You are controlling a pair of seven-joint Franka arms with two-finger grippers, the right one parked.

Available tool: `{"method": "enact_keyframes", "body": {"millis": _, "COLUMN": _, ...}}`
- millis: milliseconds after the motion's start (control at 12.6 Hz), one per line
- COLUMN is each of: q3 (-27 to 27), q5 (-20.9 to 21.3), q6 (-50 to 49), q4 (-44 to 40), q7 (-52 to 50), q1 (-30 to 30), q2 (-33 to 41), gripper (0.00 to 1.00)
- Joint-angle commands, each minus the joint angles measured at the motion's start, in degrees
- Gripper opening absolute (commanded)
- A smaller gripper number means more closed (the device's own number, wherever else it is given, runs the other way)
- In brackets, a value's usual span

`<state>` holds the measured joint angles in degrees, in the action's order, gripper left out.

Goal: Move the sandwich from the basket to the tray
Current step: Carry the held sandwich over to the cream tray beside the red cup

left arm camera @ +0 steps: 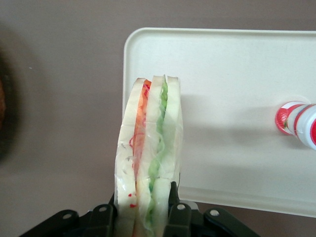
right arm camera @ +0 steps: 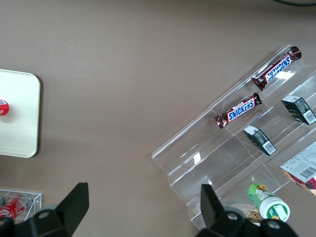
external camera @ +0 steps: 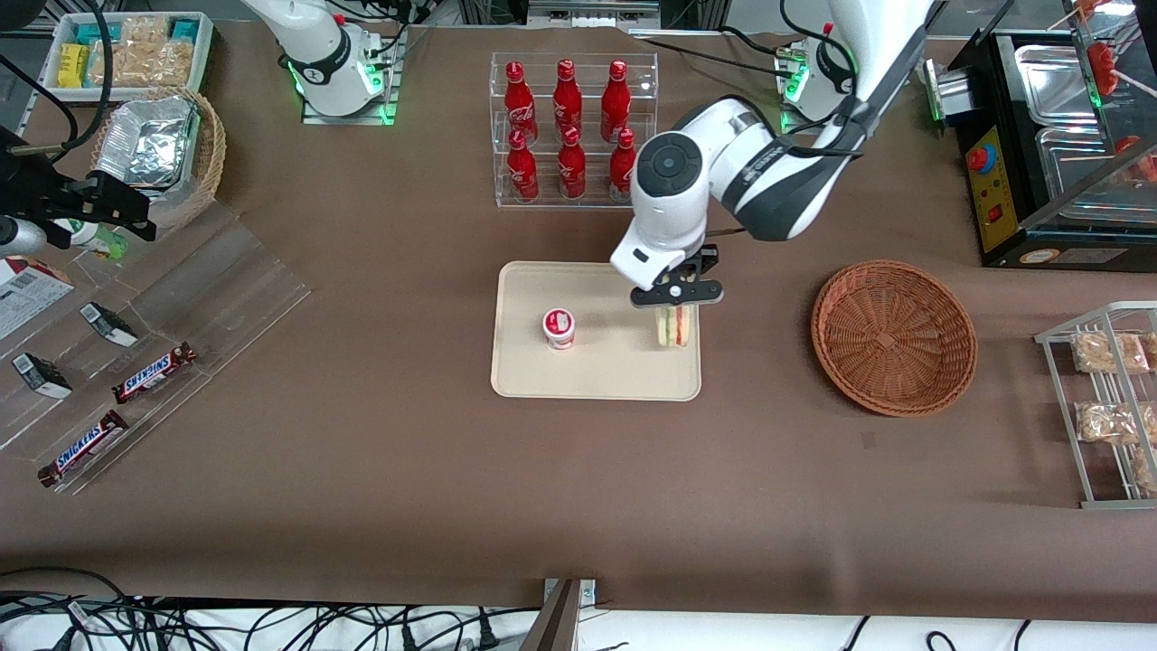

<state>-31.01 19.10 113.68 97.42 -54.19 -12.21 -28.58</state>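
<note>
1. While the gripper (external camera: 676, 306) hangs over the tray (external camera: 578, 380), at the tray's edge nearest the basket (external camera: 893, 336), its 2 fingers (left arm camera: 174, 197) are clamped on the sandwich (left arm camera: 148, 153), 1 against each bread face.
2. Seen from the front, the sandwich (external camera: 674, 326) stands upright in the grip, over that same edge; whether it already touches the tray I cannot tell.
3. Risk 1, as I judge it: the wedge sits so close to the tray's rim that, let go here, it could tip outward onto the table, because it would land on a narrow edge.
4. Risk 2: a hard squeeze may crush the soft bread, or the slick wrap may cling to a finger and drag the sandwich as the fingers part.
5. Looks: a clear-wrapped wedge, 3 white bread slices with a red-orange layer and a green layer between them.
6. Outward on the tray, a small red-and-white cup (external camera: 559, 327) stands well apart from the sandwich, toward the parked arm's end.
7. Off the tray, the basket lies empty toward the working arm's end.
</note>
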Motion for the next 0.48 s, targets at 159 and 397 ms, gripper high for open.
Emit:
{"method": "enact_keyframes", "body": {"millis": 159, "q3": 0.25, "q5": 11.01, "q6": 5.58, "q4": -1.97, "q7": -11.17, "q1": -3.34, "q2": -6.82, "gripper": 0.37}}
{"method": "enact_keyframes", "body": {"millis": 397, "q3": 0.33, "q5": 13.85, "q6": 7.52, "q4": -2.06, "q7": -13.75, "q1": -3.78, "q2": -9.21, "gripper": 0.37}}
